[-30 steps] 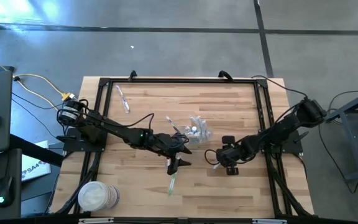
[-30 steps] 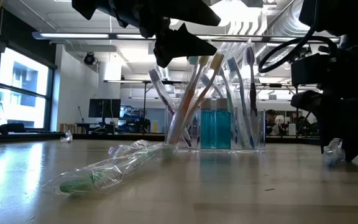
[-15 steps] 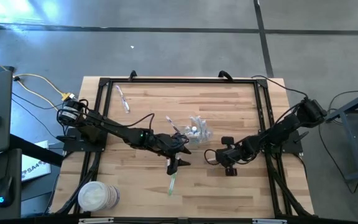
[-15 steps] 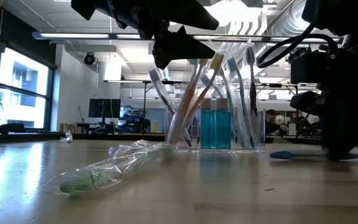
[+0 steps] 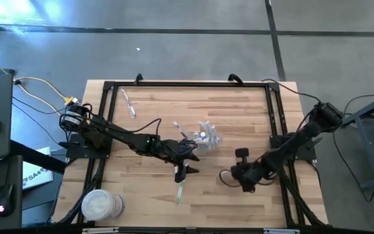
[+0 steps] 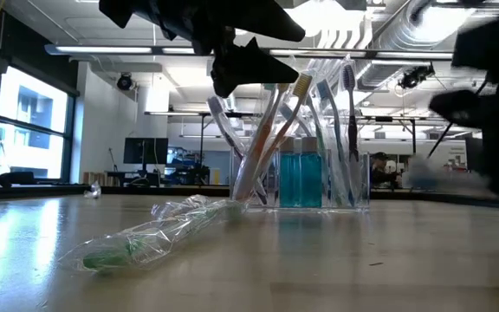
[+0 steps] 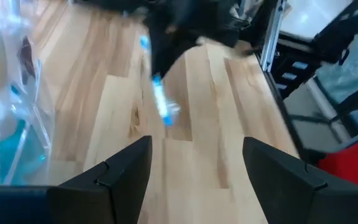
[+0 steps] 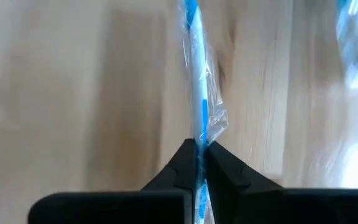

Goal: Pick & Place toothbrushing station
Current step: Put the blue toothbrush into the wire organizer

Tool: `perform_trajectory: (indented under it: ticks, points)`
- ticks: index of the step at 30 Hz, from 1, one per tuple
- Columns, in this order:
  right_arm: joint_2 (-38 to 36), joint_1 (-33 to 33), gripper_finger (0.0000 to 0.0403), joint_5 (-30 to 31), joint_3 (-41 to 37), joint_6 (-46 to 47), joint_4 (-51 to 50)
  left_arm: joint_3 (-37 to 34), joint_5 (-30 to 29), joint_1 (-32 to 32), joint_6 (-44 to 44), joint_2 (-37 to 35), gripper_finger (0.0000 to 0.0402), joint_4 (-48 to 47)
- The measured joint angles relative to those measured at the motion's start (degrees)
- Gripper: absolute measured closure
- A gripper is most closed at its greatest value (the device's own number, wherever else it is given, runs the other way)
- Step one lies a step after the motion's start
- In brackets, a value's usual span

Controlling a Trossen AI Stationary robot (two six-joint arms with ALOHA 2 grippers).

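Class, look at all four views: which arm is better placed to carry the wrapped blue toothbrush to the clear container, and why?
The right. Its gripper is already shut on the wrapped blue toothbrush, lifted beside the clear container. The left gripper is open and empty, above the wrapped green toothbrush.

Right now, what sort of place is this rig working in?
Probably a lab or workshop: a wooden table on a bare concrete floor, exposed ceiling ducts, and workstations with monitors behind.
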Motion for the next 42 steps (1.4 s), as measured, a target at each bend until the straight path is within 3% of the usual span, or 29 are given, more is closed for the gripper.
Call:
perform_trajectory:
  ticks: [12, 42]
  points:
    - [-0.25, 6.58, 0.0394, 15.6, 13.94, -22.84, 2.08, 0.0, 5.62, 0.02, -14.83, 0.0, 0.0153, 0.88]
    - [4.34, 0.85, 0.0394, 16.9, 16.09, -50.49, 14.77, 0.0, 7.68, 0.0, -21.17, 0.07, 0.0153, 5.25]
